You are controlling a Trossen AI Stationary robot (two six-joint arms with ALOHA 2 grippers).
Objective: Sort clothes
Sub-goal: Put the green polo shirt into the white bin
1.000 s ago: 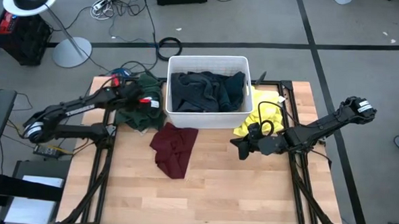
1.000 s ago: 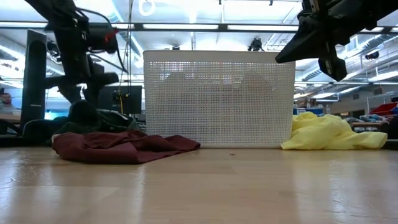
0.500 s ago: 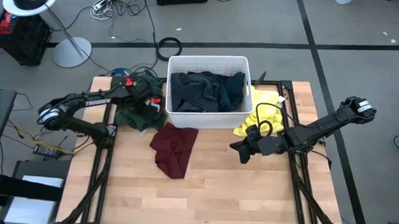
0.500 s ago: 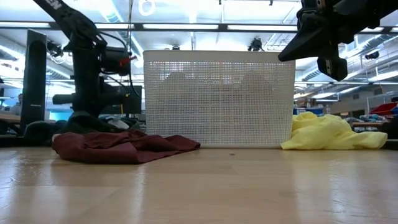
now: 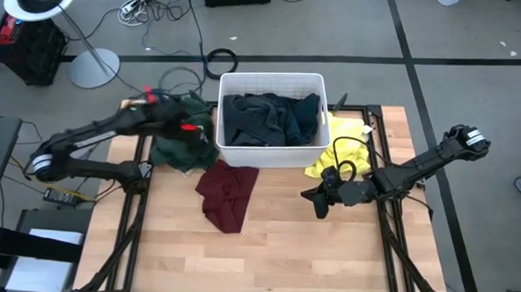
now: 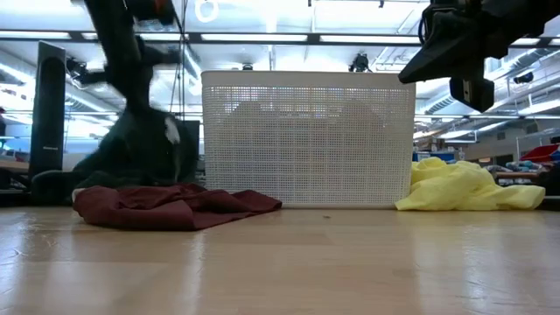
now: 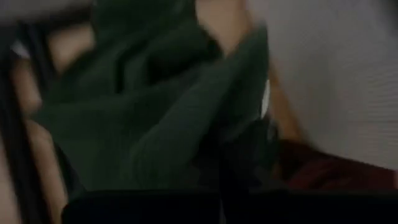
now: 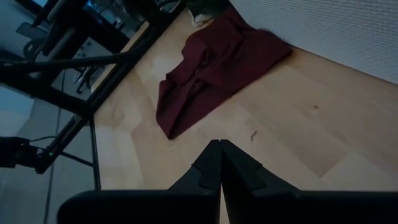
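Note:
A dark green top [image 5: 177, 149] lies left of the white tub [image 5: 223, 144], and my left gripper [image 5: 191, 130] is shut on it from above. In the low view the green top [image 6: 140, 153] rises as a dark mound beside the tub [image 6: 306, 140]; its lower part stays on the table. A maroon piece [image 5: 226, 193] lies flat in front of the tub, and a yellow piece [image 5: 339, 154] lies at the tub's right. Dark garments [image 5: 270, 118] fill the tub. My right gripper [image 5: 316, 201] hovers shut and empty over bare wood at the right. My left gripper holds a gathered bunch of the green top's upper folds [image 7: 214, 146]; blur and the cloth hide the exact place of contact. The fingers come from above, slanting down. The cloth hangs below them, and its lower end [image 6: 96, 179] rests on the table.
The tub stands at the table's far middle. Black frame rails [image 5: 136, 202] run along both table sides. Bare wood [image 5: 265, 252] stretches across the near half. Cables and a lamp base [image 5: 92, 66] lie on the floor beyond the far edge.
My left gripper has shut on the green top and gone up, drawing the cloth's upper part into a peak. The top's lower part has stayed on the table.

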